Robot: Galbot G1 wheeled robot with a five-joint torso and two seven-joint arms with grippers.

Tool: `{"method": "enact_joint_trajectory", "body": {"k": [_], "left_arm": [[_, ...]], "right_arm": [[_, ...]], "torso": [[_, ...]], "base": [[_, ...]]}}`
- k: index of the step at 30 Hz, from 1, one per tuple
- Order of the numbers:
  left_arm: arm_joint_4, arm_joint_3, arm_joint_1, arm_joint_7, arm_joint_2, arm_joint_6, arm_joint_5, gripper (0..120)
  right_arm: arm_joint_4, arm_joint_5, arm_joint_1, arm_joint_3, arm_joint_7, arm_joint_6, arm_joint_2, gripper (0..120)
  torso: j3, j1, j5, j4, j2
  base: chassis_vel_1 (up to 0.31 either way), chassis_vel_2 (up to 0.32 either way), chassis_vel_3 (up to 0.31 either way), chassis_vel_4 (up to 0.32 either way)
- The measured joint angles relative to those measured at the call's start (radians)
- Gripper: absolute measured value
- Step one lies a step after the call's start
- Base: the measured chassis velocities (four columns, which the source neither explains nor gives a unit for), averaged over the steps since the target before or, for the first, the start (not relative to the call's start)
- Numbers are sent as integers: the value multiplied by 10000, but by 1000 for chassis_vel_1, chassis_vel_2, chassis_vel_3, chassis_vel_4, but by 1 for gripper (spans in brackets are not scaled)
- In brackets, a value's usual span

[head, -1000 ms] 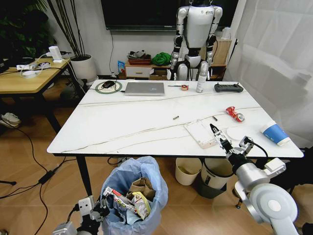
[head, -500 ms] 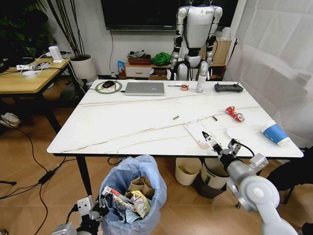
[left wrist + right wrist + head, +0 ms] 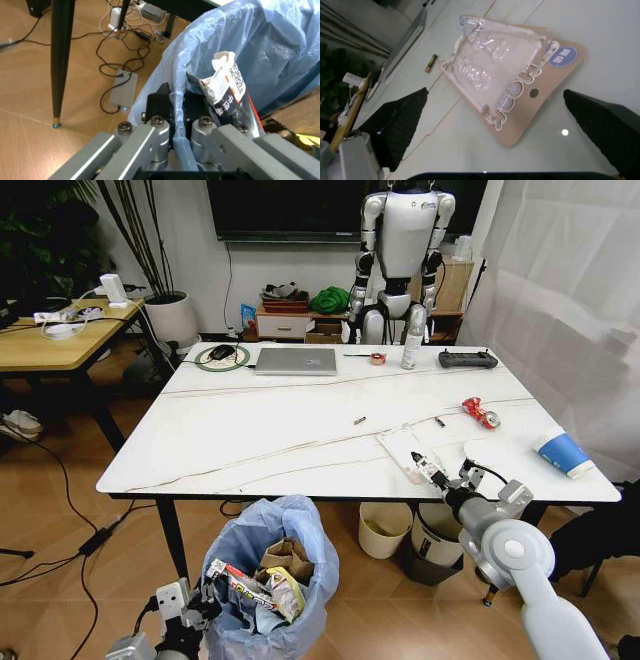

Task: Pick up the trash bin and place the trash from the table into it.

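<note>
Blister packet (image 3: 505, 75) (clear-fronted) just beyond the spread right gripper (image 3: 500, 127) fingers.

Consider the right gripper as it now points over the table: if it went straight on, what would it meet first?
Most likely the flat packet. The right gripper hangs open at the table's near edge, its jaws either side of the packet's near end, though its height above it is unclear.

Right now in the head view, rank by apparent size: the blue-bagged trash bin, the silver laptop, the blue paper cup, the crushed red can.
1. Light-blue plastic-bagged trash bin, though it is nearest the camera, which inflates it.
2. Flat silver laptop.
3. Blue paper cup.
4. Crushed red can.
</note>
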Motion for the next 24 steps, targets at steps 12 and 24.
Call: {"method": "enact_joint_trajectory", "body": {"k": [12,24], "left_arm": [[0,-12,-66,-23,17,43,-100,0],[46,-25,-132,-35,22,70,-188,0]], "right_arm": [[-159,-65,214,-176,-26,-28,94,100],[-371,-225,445,-403,-44,-84,104,98]], "torso": [[2,0,3,0,0],[0,0,1,1,1]], "base": [[0,0,0,0],[0,0,0,0]]}}
